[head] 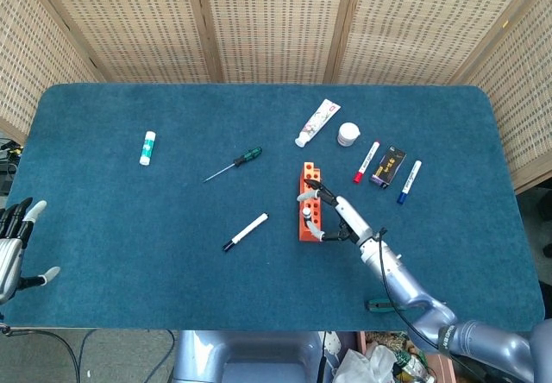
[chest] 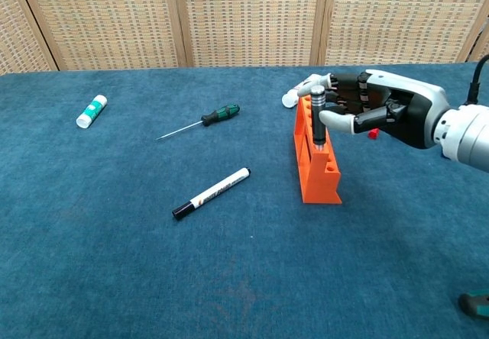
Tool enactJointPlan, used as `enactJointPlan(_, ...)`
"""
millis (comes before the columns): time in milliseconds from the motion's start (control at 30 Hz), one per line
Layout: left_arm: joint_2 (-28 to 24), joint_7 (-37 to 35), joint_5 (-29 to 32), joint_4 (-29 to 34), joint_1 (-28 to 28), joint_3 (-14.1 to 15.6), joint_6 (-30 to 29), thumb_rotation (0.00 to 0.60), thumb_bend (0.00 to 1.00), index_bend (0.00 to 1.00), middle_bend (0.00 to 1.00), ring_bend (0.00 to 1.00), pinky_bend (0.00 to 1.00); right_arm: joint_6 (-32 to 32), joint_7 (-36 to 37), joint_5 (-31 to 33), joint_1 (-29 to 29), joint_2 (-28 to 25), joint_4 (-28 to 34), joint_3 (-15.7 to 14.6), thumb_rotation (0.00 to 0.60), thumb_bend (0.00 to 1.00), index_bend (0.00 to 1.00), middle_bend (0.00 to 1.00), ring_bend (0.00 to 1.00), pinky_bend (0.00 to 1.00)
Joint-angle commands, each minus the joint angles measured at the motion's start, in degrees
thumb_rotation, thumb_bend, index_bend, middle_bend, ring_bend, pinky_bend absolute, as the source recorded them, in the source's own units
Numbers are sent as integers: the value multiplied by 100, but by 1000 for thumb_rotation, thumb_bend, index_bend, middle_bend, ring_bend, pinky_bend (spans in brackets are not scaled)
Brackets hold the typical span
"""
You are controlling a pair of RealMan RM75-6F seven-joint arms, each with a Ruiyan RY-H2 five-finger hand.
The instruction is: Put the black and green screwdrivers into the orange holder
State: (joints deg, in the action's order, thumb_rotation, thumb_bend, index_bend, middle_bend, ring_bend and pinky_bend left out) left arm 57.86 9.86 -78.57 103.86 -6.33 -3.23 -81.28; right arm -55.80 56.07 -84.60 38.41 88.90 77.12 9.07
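The black screwdriver (chest: 317,118) stands upright with its tip in the orange holder (chest: 318,180) (head: 308,178), near the middle of the rack. My right hand (chest: 380,111) (head: 339,218) pinches its handle from the right, thumb in front and fingers behind. The green-handled screwdriver (head: 238,164) (chest: 203,121) lies flat on the blue cloth, left of the holder and untouched. My left hand (head: 14,247) hovers at the table's near left edge, fingers spread, holding nothing.
A black-and-white marker (head: 246,231) lies left of the holder in front. A glue stick (head: 148,147) lies far left. Behind the holder sit a tube (head: 318,122), a white jar (head: 348,134), red and blue markers and a black box (head: 388,166). A green object (chest: 475,303) lies near right.
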Motion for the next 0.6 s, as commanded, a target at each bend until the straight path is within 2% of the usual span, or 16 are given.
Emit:
enactJointPlan(33, -2, -5, 3, 0, 1, -3, -4, 600, 0, 0, 0, 0, 0, -17, 28, -20, 1, -21, 0, -10, 600, 434, 262, 28, 0, 0)
enactJointPlan(400, -9, -24, -25, 8, 5, 12, -9, 600, 0, 0, 0, 0, 0, -227, 37, -147, -50, -164, 129, -47, 600, 434, 262, 25, 0, 0)
enactJointPlan(600, -18, -39, -63, 10, 17, 27, -31, 600, 0, 0, 0, 0, 0, -694, -94, -436, -155, -356, 344, -62, 600, 434, 262, 24, 0, 0)
